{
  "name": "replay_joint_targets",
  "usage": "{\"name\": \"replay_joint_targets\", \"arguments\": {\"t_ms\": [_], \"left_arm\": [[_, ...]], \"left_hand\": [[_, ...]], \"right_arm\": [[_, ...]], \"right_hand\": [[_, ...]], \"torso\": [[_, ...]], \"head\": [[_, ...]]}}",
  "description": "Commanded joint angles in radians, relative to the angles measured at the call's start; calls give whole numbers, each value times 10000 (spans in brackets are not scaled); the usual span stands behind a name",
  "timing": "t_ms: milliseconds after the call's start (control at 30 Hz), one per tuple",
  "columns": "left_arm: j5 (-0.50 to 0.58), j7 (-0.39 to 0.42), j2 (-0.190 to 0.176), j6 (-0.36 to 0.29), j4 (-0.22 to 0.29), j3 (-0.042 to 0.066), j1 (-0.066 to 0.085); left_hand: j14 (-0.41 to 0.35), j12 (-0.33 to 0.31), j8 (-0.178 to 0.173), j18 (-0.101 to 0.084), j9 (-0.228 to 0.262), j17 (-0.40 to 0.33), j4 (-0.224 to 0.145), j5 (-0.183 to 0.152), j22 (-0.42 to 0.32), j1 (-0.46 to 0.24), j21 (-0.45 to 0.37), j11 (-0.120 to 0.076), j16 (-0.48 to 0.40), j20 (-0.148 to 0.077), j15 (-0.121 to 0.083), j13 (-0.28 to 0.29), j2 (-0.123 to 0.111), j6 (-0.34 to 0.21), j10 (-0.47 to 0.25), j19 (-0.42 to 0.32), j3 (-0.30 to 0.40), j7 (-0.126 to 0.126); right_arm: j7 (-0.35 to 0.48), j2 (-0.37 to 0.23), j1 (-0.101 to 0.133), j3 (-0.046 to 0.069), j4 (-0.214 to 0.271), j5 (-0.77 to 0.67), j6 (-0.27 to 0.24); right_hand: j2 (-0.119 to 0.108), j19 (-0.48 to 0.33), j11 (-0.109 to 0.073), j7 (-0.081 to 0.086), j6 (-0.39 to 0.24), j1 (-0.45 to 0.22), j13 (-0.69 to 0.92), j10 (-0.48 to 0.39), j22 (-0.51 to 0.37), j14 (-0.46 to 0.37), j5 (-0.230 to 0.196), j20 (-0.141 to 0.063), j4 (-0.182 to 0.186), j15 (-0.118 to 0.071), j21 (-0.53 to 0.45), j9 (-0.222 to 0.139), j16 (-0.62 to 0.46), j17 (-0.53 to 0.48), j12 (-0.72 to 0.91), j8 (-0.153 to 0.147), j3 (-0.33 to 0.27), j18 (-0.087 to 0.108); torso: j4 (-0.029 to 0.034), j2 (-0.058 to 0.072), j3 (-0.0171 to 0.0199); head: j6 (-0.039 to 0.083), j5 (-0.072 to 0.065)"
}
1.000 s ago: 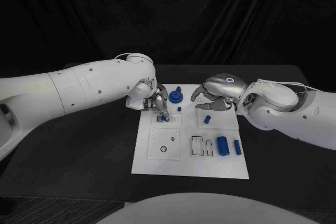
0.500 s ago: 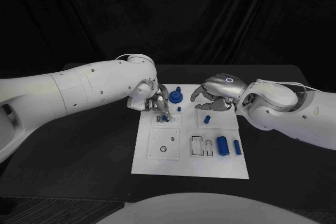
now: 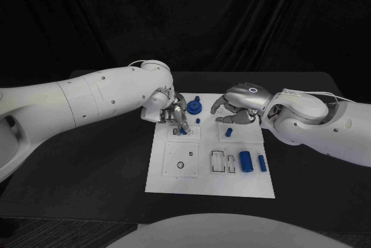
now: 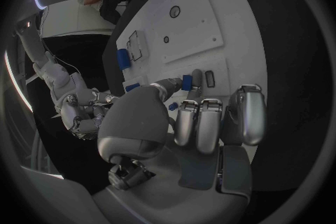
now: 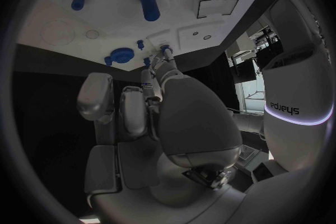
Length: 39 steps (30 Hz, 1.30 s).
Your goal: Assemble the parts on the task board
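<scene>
The left hand [image 3: 171,115] pinches a small blue peg [image 3: 180,131] between thumb and a fingertip, right over the small oblong plate at the far left of the white task board [image 3: 210,186] — the left wrist view shows the same pinch [image 4: 187,82]. Compared with a second ago the hand has barely shifted, and the peg looks a touch lower at its seat, so it's probably mid-insertion rather than carrying.

The right hand [image 3: 236,109] hasn't moved — it hovers above the board's far right part, fingers curled in with nothing in them.

Other parts lie where they were: the round blue knob [image 3: 194,107] at the far edge, the upright blue pin [image 3: 229,132], the big blue cylinder [image 3: 246,161] and the slimmer blue cylinder [image 3: 262,162] near the right edge.
</scene>
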Motion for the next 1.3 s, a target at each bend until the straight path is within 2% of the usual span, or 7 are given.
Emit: {"name": "replay_joint_targets", "arguments": {"t_ms": [33,133,267,433,733,1000,1300], "left_arm": [[-29,36,3,78,-23,-48,-115],[-29,39,-1,81,-32,-48,-129],[-29,41,-6,110,-23,-48,-140],[-29,24,-15,139,1,-48,-153],[-29,-30,-34,162,-18,-48,-170],[-29,-73,-46,153,-49,-48,-181],[-29,-90,-58,144,-78,-49,-186]], "left_hand": [[1038,-5,-51,105,15,2634,-119,-50,1883,-107,-68,-63,27,-7,-61,2622,-25,202,1042,1,77,-229],[1038,-5,-68,107,16,2634,-139,-89,1880,-127,-78,-61,27,-6,-60,2622,-29,197,1042,-6,77,-226],[1038,-5,-199,114,41,2634,-212,-814,1868,-392,-137,-49,27,9,-47,2622,-54,231,1042,-36,-56,-225],[1038,-5,-339,122,51,2634,-204,-1450,1858,-656,-193,-38,27,21,-40,2622,-110,278,1042,-61,-318,-224],[1038,-95,-625,151,4,2634,-36,-2071,1821,-1050,-334,-4,27,42,-5,2545,-146,338,928,-147,-882,-188],[1038,-102,-813,157,-30,2634,239,-2394,1817,-1422,-376,24,27,65,18,2539,-58,436,919,-156,-1263,-161],[1038,-102,-857,155,-12,2634,488,-2429,1823,-1699,-374,11,27,67,16,2539,91,612,919,-137,-1460,-188]], "right_arm": [[-210,10,-25,6,-7,-5,161],[-214,17,-31,6,-13,-5,187],[-219,24,-36,6,-17,-5,219],[-233,31,-44,6,-21,-5,275],[-241,49,-63,6,-30,-5,324],[-241,54,-77,6,-40,-5,357],[-243,60,-88,6,-55,-5,388]], "right_hand": [[86,-62,50,-7,67,32,1388,207,1334,346,-73,14,52,84,-50,-1,-38,-12,-63,-58,33,93],[86,-62,50,-7,67,32,1388,207,1334,346,-73,14,52,84,-50,-1,-38,-12,-63,-58,33,93],[88,-73,52,-5,68,31,1375,198,1324,342,-82,14,53,85,-89,-1,-54,-28,-71,-59,33,100],[89,-86,54,-4,69,41,1360,188,1313,335,-94,16,49,88,-134,-2,-78,-51,-79,-62,38,107],[92,-97,57,-2,68,66,1328,165,1303,326,-101,20,36,93,-173,-3,-102,-72,-98,-68,48,112],[92,-105,58,-1,68,69,1318,158,1296,323,-101,21,34,94,-203,-4,-112,-82,-105,-69,50,117],[93,-111,61,1,67,77,1309,151,1291,319,-101,22,30,96,-221,-4,-123,-92,-110,-72,54,119]], "torso": [[7,5,-7],[5,10,-4],[10,7,-4],[6,7,-4],[8,2,-5],[12,-1,-5],[12,4,-4]], "head": [[-2,4],[-2,11],[-2,13],[-2,34],[-2,41],[-2,45],[-2,56]]}}
